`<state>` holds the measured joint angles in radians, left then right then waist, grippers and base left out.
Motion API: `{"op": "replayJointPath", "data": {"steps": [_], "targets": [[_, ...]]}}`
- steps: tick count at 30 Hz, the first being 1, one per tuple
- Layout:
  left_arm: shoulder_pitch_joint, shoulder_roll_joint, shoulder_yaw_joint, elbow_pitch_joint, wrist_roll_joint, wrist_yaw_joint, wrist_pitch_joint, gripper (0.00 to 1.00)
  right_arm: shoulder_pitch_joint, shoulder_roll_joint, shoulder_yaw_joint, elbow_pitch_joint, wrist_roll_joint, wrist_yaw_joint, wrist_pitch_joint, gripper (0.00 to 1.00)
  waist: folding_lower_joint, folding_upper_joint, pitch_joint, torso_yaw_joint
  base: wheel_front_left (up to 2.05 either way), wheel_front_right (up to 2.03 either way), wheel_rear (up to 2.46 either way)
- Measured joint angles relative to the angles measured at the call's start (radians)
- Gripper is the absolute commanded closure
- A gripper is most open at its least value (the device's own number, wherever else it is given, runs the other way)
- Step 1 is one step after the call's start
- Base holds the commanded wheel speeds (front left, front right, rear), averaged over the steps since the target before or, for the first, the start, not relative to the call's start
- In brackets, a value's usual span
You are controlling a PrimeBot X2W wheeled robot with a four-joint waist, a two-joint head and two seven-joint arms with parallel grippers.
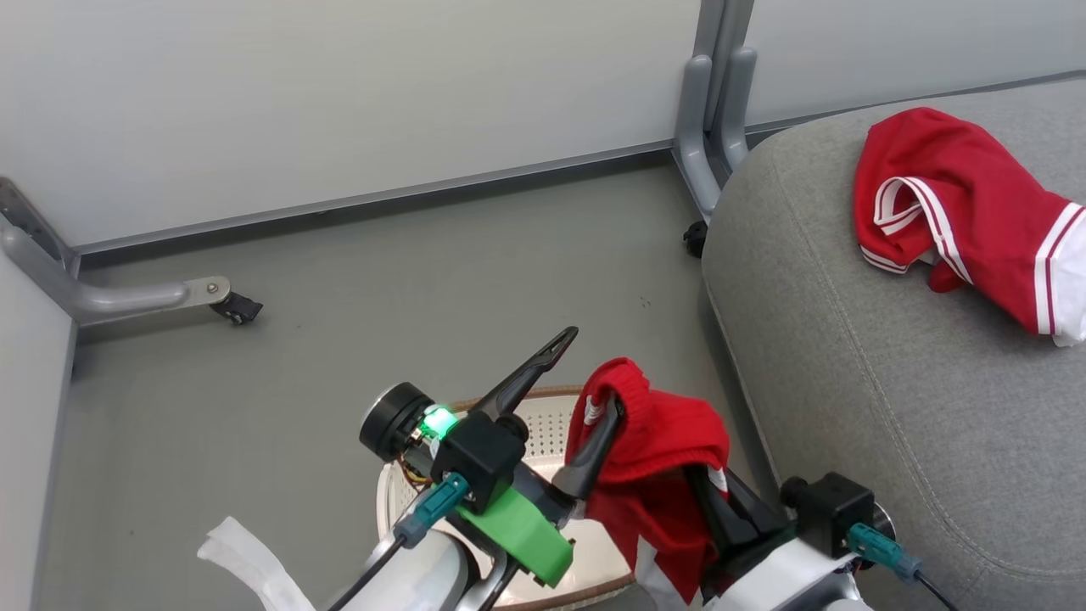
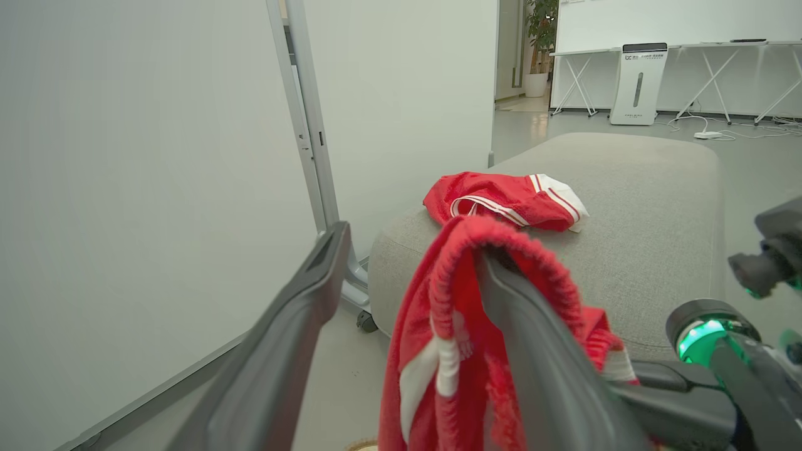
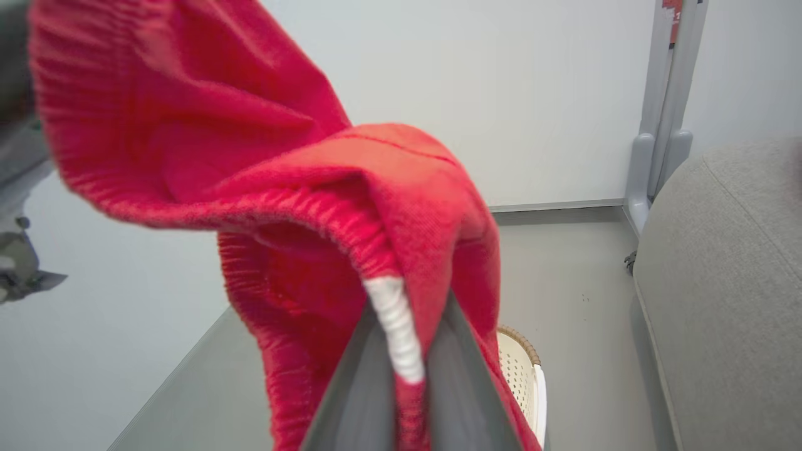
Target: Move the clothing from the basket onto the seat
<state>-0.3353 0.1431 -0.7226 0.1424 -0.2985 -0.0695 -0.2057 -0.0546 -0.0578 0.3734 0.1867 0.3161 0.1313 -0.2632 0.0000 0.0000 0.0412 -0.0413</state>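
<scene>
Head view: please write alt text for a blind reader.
The right gripper holds a red garment above the basket, beside a grey seat. The garment also hangs over one finger of the open left gripper. A second red garment lies on the seat.

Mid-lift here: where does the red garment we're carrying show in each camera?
Head view: red garment low centre, over the basket.
Left wrist view: garment bottom centre, hung on the open left gripper.
Right wrist view: garment upper left to centre, pinched in the right gripper.
Shared landmark: the grey seat, toward the right in all three.
</scene>
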Motion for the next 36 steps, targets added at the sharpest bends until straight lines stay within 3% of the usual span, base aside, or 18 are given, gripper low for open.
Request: {"op": "replayJointPath", "data": {"steps": [21, 36], "targets": [[0.066, 0.036, -0.025, 0.047, -0.018, -0.006, -0.039, 0.00, -0.041, 0.008, -0.156, -0.211, 0.088, 0.000, 0.000, 1.00, 0.0000, 0.0000, 0.036, -0.043, 0.00, 0.00, 0.00], [0.086, 0.057, -0.036, 0.046, -0.016, -0.006, -0.051, 0.00, -0.036, 0.008, -0.296, -0.294, 0.068, 0.000, 0.000, 1.00, 0.0000, 0.0000, 0.067, -0.151, 0.00, 0.00, 0.00]]}}
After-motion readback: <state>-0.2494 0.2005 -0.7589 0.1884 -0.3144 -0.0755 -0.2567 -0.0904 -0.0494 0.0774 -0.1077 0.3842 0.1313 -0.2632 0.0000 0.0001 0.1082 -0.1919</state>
